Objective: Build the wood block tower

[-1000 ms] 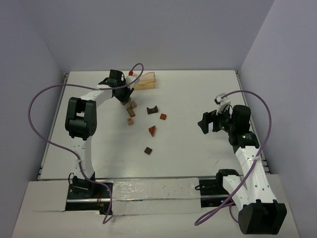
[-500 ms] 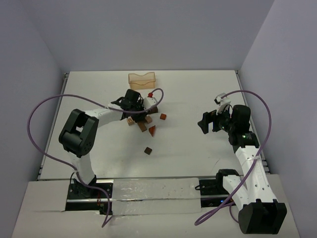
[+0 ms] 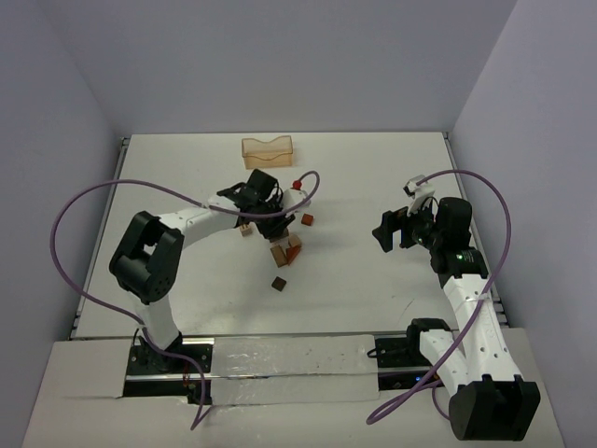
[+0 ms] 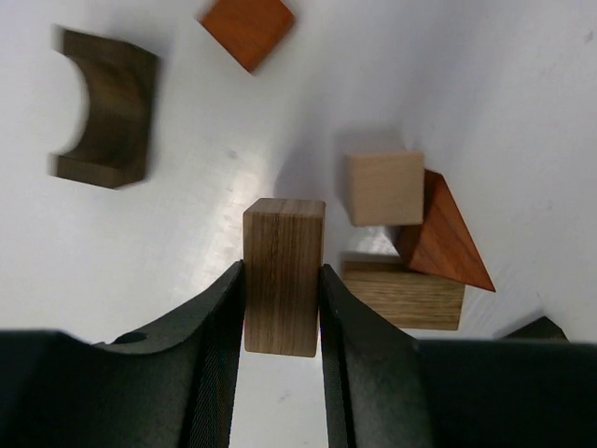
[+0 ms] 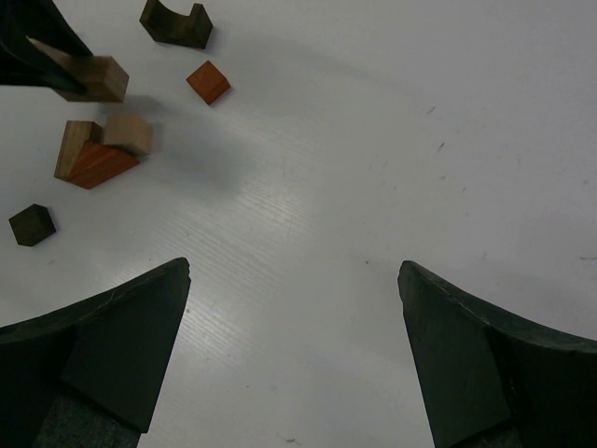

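Observation:
My left gripper (image 4: pixel 283 280) is shut on a tan-brown wooden cuboid (image 4: pixel 284 252), held lengthwise just above the table. Beside it on the right lie a pale tan cube (image 4: pixel 383 189), a reddish wedge (image 4: pixel 443 238) and a tan cuboid (image 4: pixel 403 297), close together. A dark arch block (image 4: pixel 103 110) and a reddish cube (image 4: pixel 247 28) lie farther off. In the top view the left gripper (image 3: pixel 273 224) is over this cluster (image 3: pixel 285 250), with a dark cube (image 3: pixel 278 283) nearer. My right gripper (image 5: pixel 294 280) is open and empty, well to the right (image 3: pixel 384 231).
A pale orange translucent tray (image 3: pixel 269 151) stands at the back of the table. A small tan block (image 3: pixel 246 230) lies left of the left gripper. Purple cables loop off both arms. Grey walls stand on three sides of the table.
My left gripper has swung from near the tray to the right and nearer, over the wedge cluster, still holding the cuboid. The right arm has not moved.

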Controlling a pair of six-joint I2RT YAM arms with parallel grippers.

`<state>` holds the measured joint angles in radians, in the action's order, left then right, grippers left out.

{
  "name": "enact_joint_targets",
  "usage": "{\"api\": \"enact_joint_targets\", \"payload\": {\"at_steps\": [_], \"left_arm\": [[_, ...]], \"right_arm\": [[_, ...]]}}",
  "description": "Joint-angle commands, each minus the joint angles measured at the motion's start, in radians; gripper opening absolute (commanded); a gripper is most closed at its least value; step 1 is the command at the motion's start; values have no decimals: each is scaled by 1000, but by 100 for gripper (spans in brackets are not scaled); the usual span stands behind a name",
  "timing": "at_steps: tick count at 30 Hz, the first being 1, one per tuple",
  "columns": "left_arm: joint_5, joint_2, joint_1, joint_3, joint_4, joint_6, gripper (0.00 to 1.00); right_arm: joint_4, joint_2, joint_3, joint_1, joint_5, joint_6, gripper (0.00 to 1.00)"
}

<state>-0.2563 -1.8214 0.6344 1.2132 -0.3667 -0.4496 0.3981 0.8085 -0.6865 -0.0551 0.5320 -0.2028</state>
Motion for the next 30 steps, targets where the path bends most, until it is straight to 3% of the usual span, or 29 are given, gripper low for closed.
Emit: {"api": "enact_joint_targets", "payload": {"at_steps": [1,7,16,24,30], "left_arm": [[-57,40,-20,168,-63,-18,0],[-15,-67,-51,393,-103,-41,0],[47,-294,-103,584,-52,-79,0],[54,-382,-102,621,-53,-109,0],[6,-346,-88,503,-61,-150,0]], "right_arm": [[-12,4,-47,-5,7,1,100],[-12,10,-50,-3,10,0,100],[-5,7,-46,-4,-2,-5,100],[-1,2,-43,-5,-9,-6,100],[-1,6,-45,-5,-6,-3,100]]}}
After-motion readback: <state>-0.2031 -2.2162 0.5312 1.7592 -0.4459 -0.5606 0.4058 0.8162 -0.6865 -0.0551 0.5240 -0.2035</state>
